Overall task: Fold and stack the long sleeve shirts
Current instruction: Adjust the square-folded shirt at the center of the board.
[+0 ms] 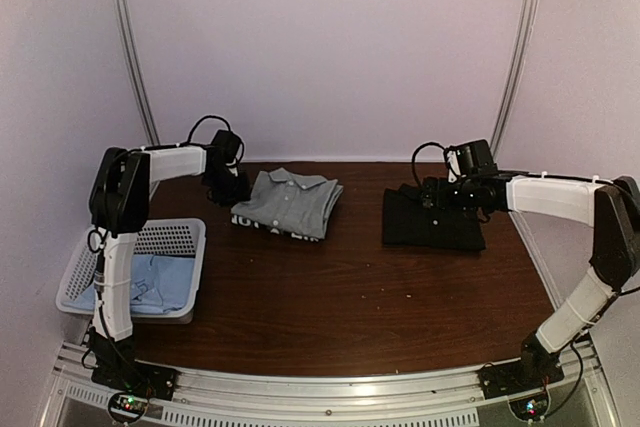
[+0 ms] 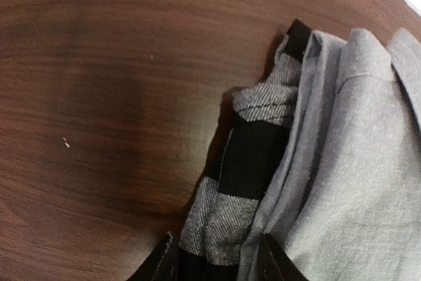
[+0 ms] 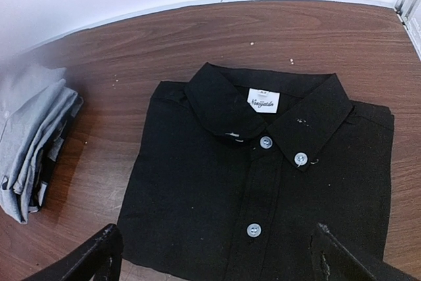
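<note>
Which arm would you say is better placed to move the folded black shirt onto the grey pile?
Probably right: the right gripper hangs open over the black shirt, while the left gripper straddles the edge of the grey pile.

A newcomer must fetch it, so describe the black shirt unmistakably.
On the brown wooden table, look to the far right side. The black shirt lies there folded flat, with a white neck label. The grey shirt to its left and the light blue shirt in the white basket are pale.

Black shirt [image 1: 432,222], folded flat, buttoned — grey shirt [image 1: 290,205] folded to its left — light blue shirt [image 1: 165,282] crumpled
</note>
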Motion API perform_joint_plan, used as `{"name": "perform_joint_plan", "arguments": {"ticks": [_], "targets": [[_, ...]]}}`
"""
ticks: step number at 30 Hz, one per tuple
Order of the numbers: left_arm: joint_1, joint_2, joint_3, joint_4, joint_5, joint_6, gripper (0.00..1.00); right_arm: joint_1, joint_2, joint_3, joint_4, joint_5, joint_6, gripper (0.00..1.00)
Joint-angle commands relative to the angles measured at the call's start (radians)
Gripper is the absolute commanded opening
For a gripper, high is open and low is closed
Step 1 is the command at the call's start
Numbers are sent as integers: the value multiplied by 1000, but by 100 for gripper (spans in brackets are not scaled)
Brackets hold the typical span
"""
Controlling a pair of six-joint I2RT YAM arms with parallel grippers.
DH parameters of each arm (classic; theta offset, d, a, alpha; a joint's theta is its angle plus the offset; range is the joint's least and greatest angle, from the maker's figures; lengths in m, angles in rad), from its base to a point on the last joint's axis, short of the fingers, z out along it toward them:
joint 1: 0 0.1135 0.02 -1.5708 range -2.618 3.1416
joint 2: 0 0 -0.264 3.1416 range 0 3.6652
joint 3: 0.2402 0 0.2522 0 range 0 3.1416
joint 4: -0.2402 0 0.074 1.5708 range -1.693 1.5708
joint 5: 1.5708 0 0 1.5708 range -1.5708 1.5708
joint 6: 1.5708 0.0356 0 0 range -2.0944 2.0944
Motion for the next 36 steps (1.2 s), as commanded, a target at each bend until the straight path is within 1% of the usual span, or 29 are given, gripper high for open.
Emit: {"name": "perform_joint_plan", "arguments": {"ticks": [1,5,7,10,13,15,17,21,23,26,29,36], "targets": [[-49,-40,-75,-8,29,6,42,-7,33,-1,24,78,42,100],[-84,-98,-179,46,79,-20,39,-20,65,11,-10,98,54,100],[-99,-116,-203,54,73,-27,39,-33,62,-9,9,107,67,100],[-97,-128,-202,55,37,-24,39,-77,64,-27,41,61,77,100],[-84,-132,-155,29,5,-4,40,-112,65,-34,60,42,78,100],[-71,-138,-122,17,-33,10,42,-145,71,-33,63,7,77,100],[-54,-132,-95,19,-15,16,45,-174,76,-33,66,-17,78,98],[-31,-91,-44,31,-11,31,46,-219,74,-50,82,-63,81,96],[-22,-44,-9,28,34,31,44,-237,75,-59,93,-78,84,95],[-21,12,34,24,40,26,43,-266,85,-65,104,-98,83,94],[-21,66,75,25,53,21,41,-296,93,-72,130,-160,85,92],[-33,148,179,55,143,23,39,-306,122,-67,146,-208,78,91]]}}
